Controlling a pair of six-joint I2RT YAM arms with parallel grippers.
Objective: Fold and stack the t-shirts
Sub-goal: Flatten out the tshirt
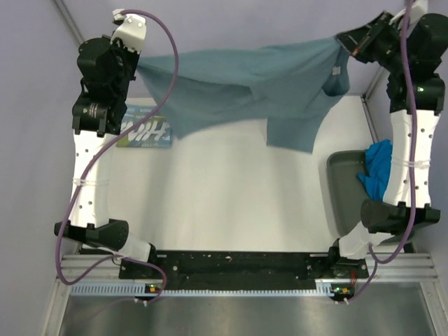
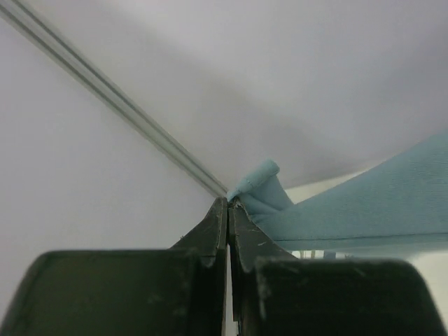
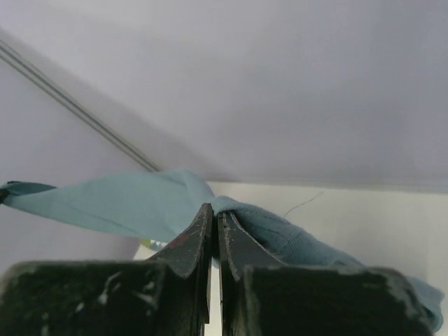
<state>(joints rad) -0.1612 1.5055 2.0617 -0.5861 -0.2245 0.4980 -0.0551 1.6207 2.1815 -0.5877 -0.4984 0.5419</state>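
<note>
- Slate-teal t-shirt (image 1: 266, 84) hangs stretched in the air over the far side of the counter (image 1: 231, 203), slung between the two arms, with its lower part drooping toward the surface.
- Left fingers (image 2: 210, 234) are pressed fully together, with a small nub of the shirt's edge pinched at the very tips. The cloth runs off to their right.
- Right fingers (image 3: 192, 241) are likewise clamped tight on a bunched fold, and cloth spills out on both sides of the tips.
- Step judged: spreading the shirt so it can be laid flat for folding.
- To do it well, hold both pinches level with even tension so the middle sag comes out. Let the hanging hem touch down first, then draw the cloth flat, and release only once it lies smooth.
- Risk: the left pinch looks thin, so a hard pull could slip it.
- NIH t-shirt (image 1: 143, 133) lies folded at the counter's left. The bright blue t-shirt (image 1: 378, 168) is bunched in the dark tray (image 1: 339, 189) at the right. Both lie well apart from the fingers.
</note>
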